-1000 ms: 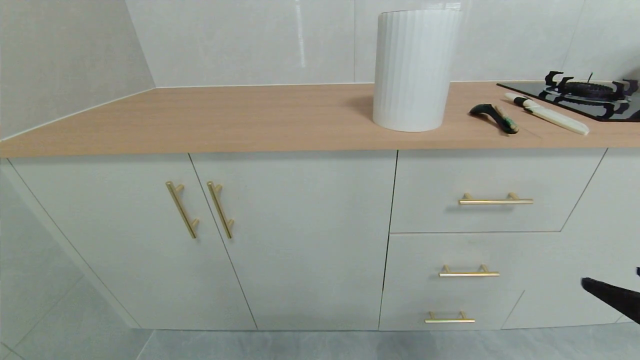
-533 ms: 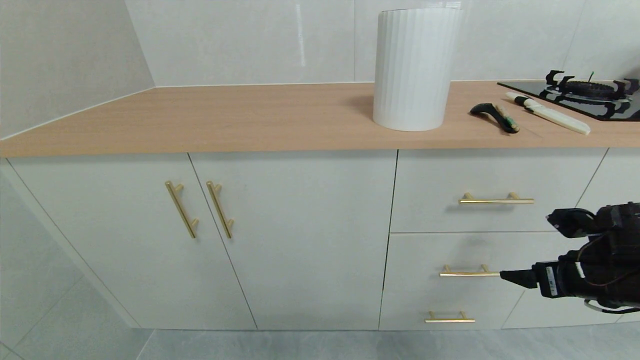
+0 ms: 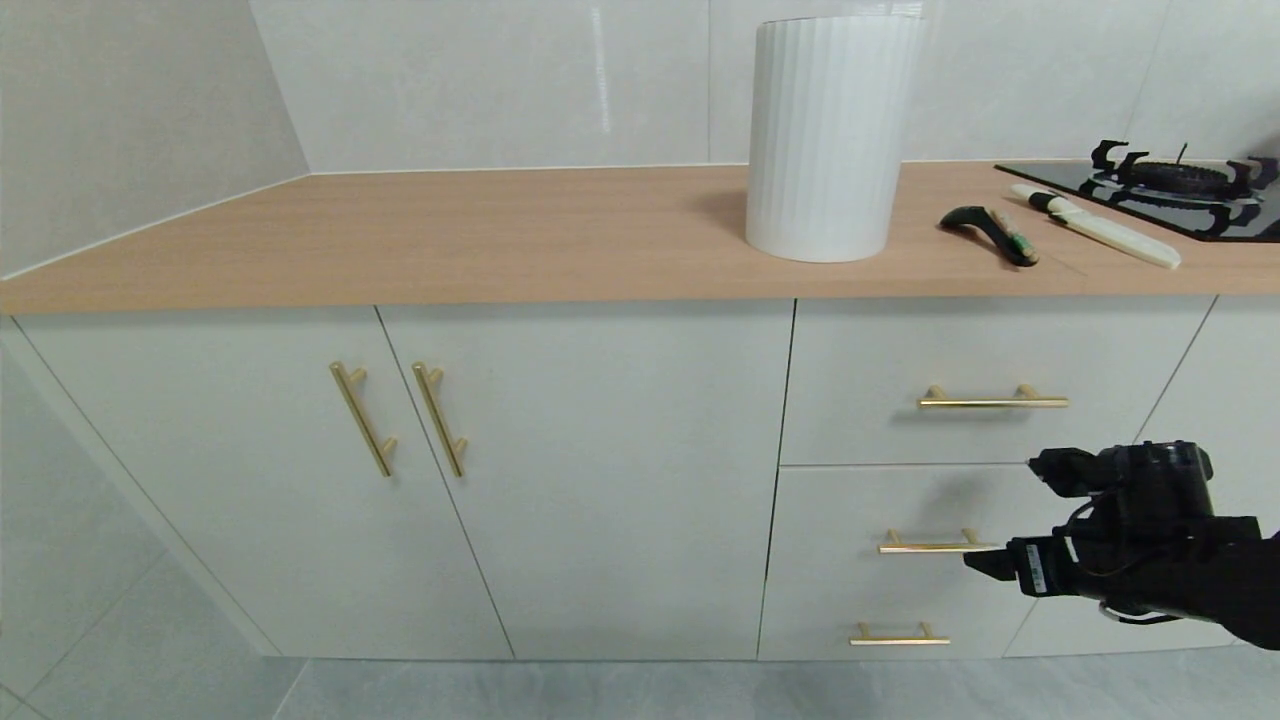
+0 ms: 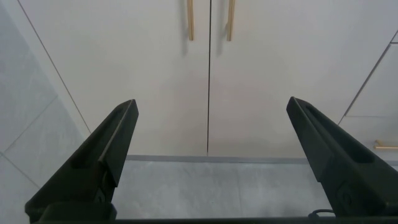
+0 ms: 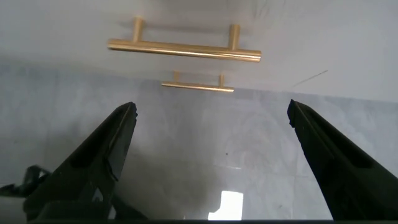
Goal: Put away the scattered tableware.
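While the right claw (image 3: pixel 1008 513) hangs at the lower right of the head view, in front of the drawer fronts, its two fingers stand wide apart with nothing between them. The lower fingertip lies just beside the right end of the middle drawer handle (image 3: pixel 938 546); whether it touches cannot be told. The bottom drawer handle (image 3: pixel 900 636) sits lower in the frame, and the top drawer handle (image 3: pixel 992 402) is above the claw.

The left claw (image 4: pixel 208 162) is also spread wide and empty, facing the double cupboard doors (image 4: pixel 208 81) and the grey floor (image 4: pixel 211 186) at their foot.

On the wooden desk (image 3: pixel 450 235), at the upper right of the head view, lies the scattered tableware. A black peeler (image 3: pixel 988 233) rests just right of the tall white ribbed container (image 3: pixel 825 140). A pale knife (image 3: pixel 1095 226) lies near the peeler's right, between it and the black hob (image 3: pixel 1170 190). Both lie flat on the desk, well apart from either claw.
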`<state>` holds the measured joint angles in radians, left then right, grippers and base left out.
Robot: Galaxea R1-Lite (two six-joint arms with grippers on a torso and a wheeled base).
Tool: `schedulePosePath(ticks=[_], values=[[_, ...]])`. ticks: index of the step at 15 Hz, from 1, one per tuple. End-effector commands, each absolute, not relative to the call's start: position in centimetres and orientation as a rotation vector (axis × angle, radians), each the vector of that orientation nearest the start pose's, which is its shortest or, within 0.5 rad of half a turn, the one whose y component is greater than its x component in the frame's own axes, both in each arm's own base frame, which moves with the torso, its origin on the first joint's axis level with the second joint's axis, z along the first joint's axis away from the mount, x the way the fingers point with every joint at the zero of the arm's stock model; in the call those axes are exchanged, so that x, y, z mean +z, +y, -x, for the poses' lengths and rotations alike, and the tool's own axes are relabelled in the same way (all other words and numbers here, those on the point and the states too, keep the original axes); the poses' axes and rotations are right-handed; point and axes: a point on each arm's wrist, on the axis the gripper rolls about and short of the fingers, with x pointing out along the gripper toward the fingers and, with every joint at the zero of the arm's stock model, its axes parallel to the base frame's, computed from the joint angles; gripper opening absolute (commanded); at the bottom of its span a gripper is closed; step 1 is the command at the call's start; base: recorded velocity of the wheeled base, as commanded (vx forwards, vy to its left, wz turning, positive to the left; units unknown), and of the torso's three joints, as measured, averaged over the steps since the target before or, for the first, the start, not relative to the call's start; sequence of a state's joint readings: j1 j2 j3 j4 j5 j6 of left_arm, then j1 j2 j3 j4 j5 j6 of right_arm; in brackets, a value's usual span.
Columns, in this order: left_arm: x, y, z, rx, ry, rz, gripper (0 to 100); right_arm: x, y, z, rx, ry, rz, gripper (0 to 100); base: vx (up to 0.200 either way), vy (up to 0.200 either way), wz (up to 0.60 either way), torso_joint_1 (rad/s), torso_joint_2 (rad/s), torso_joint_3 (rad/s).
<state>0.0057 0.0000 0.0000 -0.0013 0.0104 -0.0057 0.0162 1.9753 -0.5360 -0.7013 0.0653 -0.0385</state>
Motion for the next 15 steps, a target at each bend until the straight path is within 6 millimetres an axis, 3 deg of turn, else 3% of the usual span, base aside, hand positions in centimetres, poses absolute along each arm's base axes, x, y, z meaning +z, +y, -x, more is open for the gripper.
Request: schedulePosePath(ticks=[1,5,15], values=[[7.6,0.0,2.3,0.017,-0.002,0.006,100,1.1,0.7,-30.3,0.072,0.772,0.030,100,0.000,0.000,0.00,0.000,0.00,0.000],[7.6,0.0,2.3,0.017,-0.002,0.006,100,-1.4,2.2,-32.1,0.076,0.643,0.060,100,0.000,0.000,0.00,0.000,0.00,0.000],[7.6,0.0,2.3,0.017,-0.002,0.006,100,-2.2,2.9,-34.0,0.000,0.574,0.041,100,0.000,0.000,0.00,0.000,0.00,0.000]])
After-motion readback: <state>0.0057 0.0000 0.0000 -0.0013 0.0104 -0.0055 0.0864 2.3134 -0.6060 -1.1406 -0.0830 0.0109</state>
